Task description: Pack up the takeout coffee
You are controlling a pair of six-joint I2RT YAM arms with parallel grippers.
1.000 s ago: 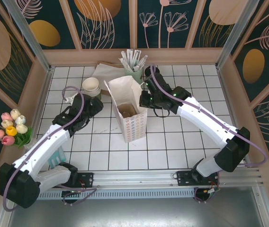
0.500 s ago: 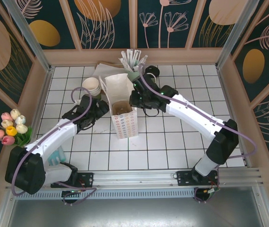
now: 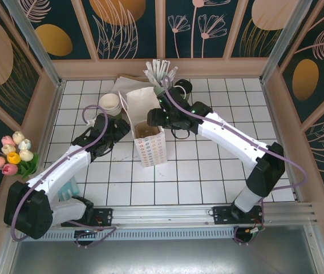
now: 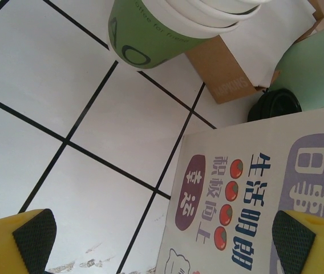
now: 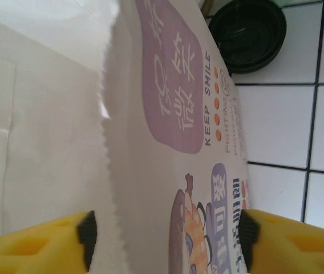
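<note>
Paper bag (image 3: 150,149) upright on the tabletop (image 3: 207,177), both hands spread wide.
Right hand (image 5: 165,240) straddles the bag's wall; left hand (image 4: 162,240) gapes beside it; wrist cameras catch the black lid (image 5: 247,34) lying toward the back edge.

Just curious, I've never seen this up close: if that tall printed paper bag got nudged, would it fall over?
Probably yes: the paper bag stands tall on a narrow base with its top open. Its thin walls look floppy, so they'd likely crumple rather than resist.
</note>
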